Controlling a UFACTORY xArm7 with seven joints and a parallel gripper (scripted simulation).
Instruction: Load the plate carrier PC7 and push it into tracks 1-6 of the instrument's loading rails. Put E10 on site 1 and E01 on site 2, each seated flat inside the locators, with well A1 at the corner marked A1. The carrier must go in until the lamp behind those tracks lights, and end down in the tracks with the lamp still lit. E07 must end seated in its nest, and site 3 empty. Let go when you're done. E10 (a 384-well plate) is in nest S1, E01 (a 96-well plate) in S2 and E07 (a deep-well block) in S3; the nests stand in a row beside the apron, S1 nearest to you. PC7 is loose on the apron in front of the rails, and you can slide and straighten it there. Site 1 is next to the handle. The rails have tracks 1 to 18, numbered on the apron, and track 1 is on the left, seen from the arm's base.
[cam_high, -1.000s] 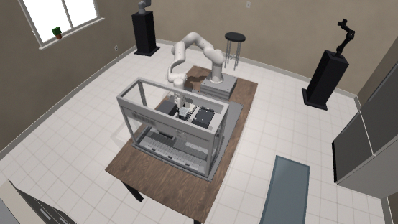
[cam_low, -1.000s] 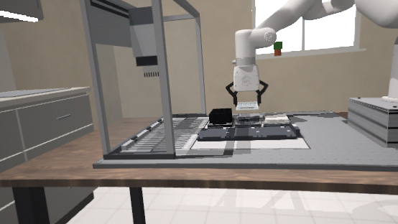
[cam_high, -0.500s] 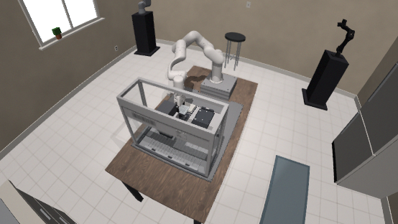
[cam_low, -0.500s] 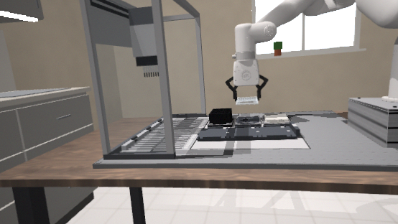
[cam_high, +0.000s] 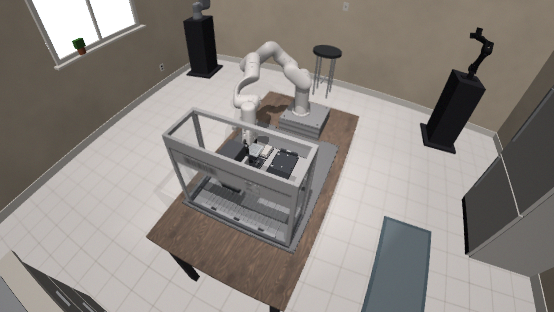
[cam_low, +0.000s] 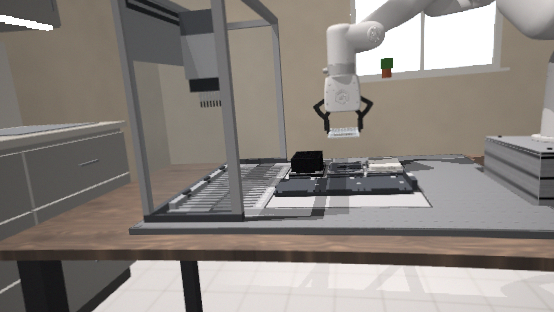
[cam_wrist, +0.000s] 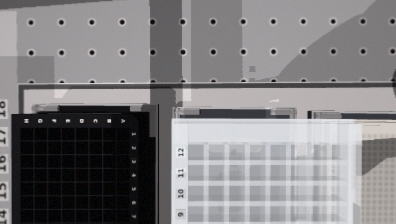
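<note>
While claw grips E01, fingertips hidden, plate cropped.

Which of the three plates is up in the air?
The clear 96-well plate, gripped by the gripper. The black deep-well block and the pale 384-well plate sit in their nests.

a brown wooden table carries a grey perforated base plate; the arm's stepped pedestal rests there.
</note>
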